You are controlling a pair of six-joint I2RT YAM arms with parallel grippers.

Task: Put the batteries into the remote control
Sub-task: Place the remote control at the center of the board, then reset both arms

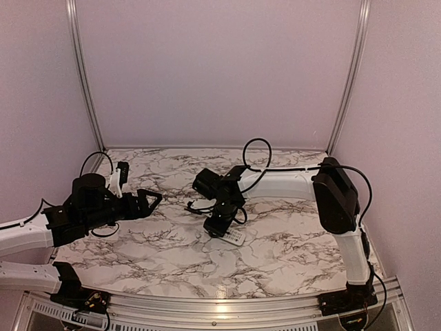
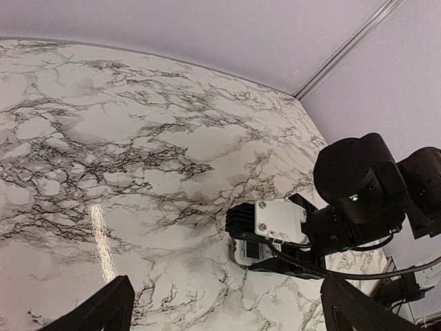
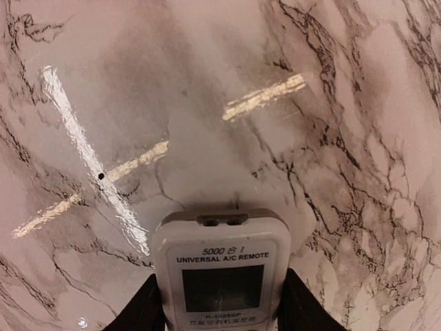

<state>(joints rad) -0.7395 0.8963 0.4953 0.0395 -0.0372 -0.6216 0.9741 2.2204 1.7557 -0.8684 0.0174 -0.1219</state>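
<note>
Remote control (image 3: 220, 276): sits screen-up on marble table (image 3: 207, 83), bottom centre of right wrist view, clamped between right gripper (image 1: 219, 227) fingers (image 3: 150, 307) pressed to both long edges. Veined marble and light streaks ahead. Left gripper (image 1: 150, 200): hangs middle left of top view, well apart, fingers (image 2: 103, 310) spread wide, holding nothing.

Setting: robot laboratory test cell | Enclosure: plain lilac wall panels (image 1: 220, 69) joined by aluminium corner posts (image 1: 84, 76) | Work surface: marble-patterned tabletop (image 1: 289, 255) | Equipment: cabled left arm (image 1: 89, 203) and right arm (image 1: 337, 196) mounted at metal edge rail (image 1: 220, 307)
</note>
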